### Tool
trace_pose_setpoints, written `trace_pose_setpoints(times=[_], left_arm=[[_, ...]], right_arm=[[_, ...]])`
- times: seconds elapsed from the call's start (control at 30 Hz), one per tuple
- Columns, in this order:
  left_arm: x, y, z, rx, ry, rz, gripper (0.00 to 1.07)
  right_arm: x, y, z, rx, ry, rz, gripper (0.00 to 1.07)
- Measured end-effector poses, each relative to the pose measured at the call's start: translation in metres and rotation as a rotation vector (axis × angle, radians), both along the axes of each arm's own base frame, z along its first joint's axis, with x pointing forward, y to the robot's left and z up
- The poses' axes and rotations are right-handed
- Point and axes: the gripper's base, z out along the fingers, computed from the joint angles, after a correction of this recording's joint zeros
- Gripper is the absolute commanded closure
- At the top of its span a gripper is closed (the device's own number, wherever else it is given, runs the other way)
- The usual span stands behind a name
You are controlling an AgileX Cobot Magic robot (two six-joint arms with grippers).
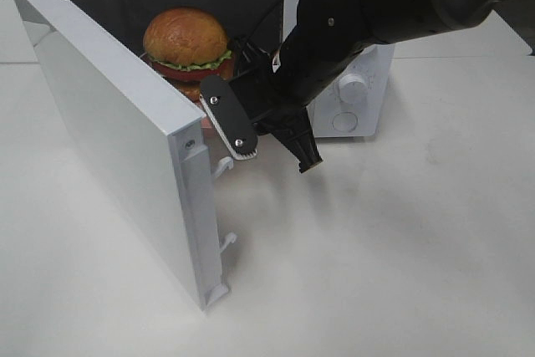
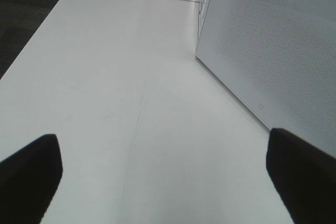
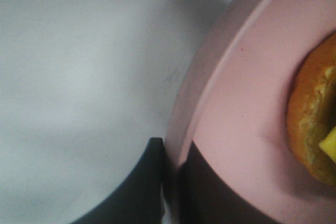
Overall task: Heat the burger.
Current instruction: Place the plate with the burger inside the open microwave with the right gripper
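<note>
Right now the right arm [image 1: 376,6] slants down from the far right to the open microwave [image 1: 355,110], and the right gripper [image 3: 172,148] pinches the plate [image 3: 247,93] by its rim. The burger [image 1: 185,39] sits on that plate just in front of the opening, at the left. The left gripper [image 2: 165,174] hangs spread wide over the table [image 2: 105,77].

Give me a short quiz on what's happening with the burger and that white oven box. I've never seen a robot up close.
1. True or false: the microwave has its door standing open.
2. What does the burger sit on? A. a paper napkin B. a pink plate C. a metal tray
3. Which arm reaches toward the burger, the left or the right?

Key: 1 true. 2 B. 3 the right: its fingers are at the microwave's opening, by the plate's rim.
</note>
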Motion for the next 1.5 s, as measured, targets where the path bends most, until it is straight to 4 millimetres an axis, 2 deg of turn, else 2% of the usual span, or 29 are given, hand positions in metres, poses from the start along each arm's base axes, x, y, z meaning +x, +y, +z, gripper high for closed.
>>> trace_pose_setpoints(times=[0.7,1.2,1.5], left_arm=[[0.000,0.000,0.000,0.000,0.000,0.000,0.09],[0.000,0.000,0.000,0.000,0.000,0.000,0.09],[0.000,0.000,0.000,0.000,0.000,0.000,0.09]], right_arm=[[0.040,0.028,-0.001,0.034,-0.001,-0.079,1.07],[0.067,0.038,-0.005,0.040,-0.046,-0.185,1.07],[0.082,0.047,-0.008,0.034,-0.078,-0.190,1.07]])
